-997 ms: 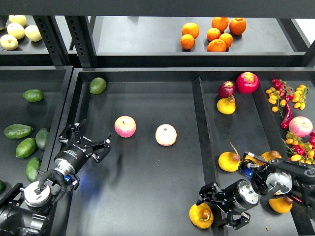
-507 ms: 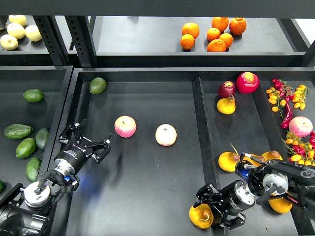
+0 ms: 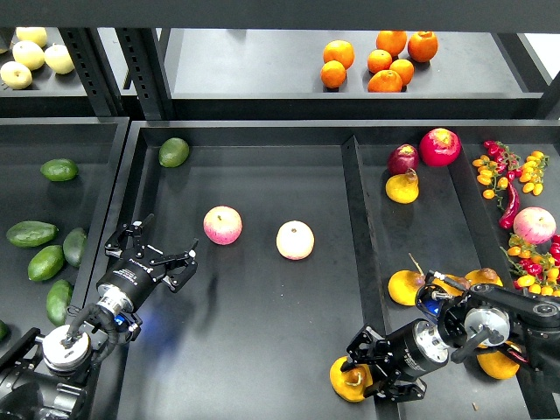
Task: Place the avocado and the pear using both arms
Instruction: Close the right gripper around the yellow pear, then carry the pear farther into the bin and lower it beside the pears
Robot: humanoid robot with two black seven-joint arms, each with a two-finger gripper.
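Note:
The pear (image 3: 346,380), golden yellow-orange, lies at the near right of the middle tray (image 3: 262,315), beside the divider. My right gripper (image 3: 369,369) is open with its fingers around the pear's right side. I cannot tell whether they touch it. The avocado (image 3: 173,151), dark green and glossy, lies at the far left corner of the middle tray. My left gripper (image 3: 160,248) is open and empty, low over the tray's left side, well in front of the avocado.
Two pink-yellow apples (image 3: 222,225) (image 3: 295,240) lie mid-tray. The left tray holds several green fruits (image 3: 45,262). The right tray (image 3: 437,210) holds pears (image 3: 407,287), red fruit and small tomatoes. Oranges (image 3: 385,61) and pale fruit (image 3: 26,57) sit on the back shelf.
My right gripper has moved left and down onto the pear, and the pear has shifted slightly left. The left arm has barely moved.

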